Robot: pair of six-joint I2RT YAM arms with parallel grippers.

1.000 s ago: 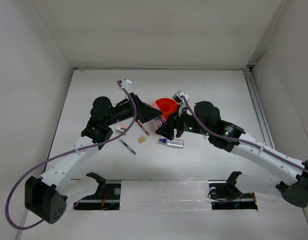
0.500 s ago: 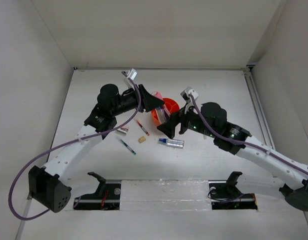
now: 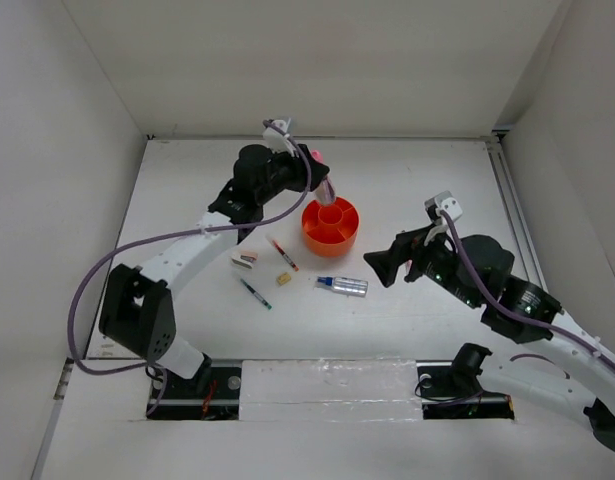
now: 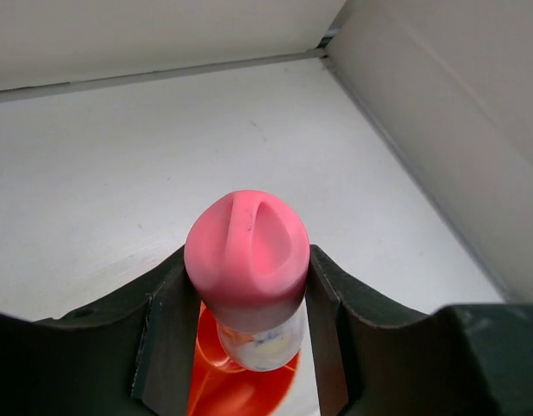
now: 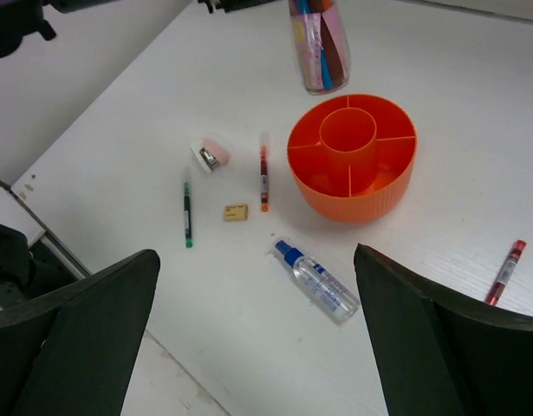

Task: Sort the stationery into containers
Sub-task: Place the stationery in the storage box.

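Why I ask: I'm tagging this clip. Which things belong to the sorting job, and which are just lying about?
Job: pink tube, orange organizer, red pen, second red pen, green pen, stapler, tan cube, blue-capped tube.
Just there: side rail, white front strip.

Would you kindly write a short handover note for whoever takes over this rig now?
Left gripper: shut on the pink tube, above the organizer.
Right gripper: open, empty, clear of the items.
On the table: stapler, red pen, green pen, cube, bottle; a second red pen on the organizer's other side.
Done: nothing in the organizer yet.
Left: drop the tube in, then sort the other six.
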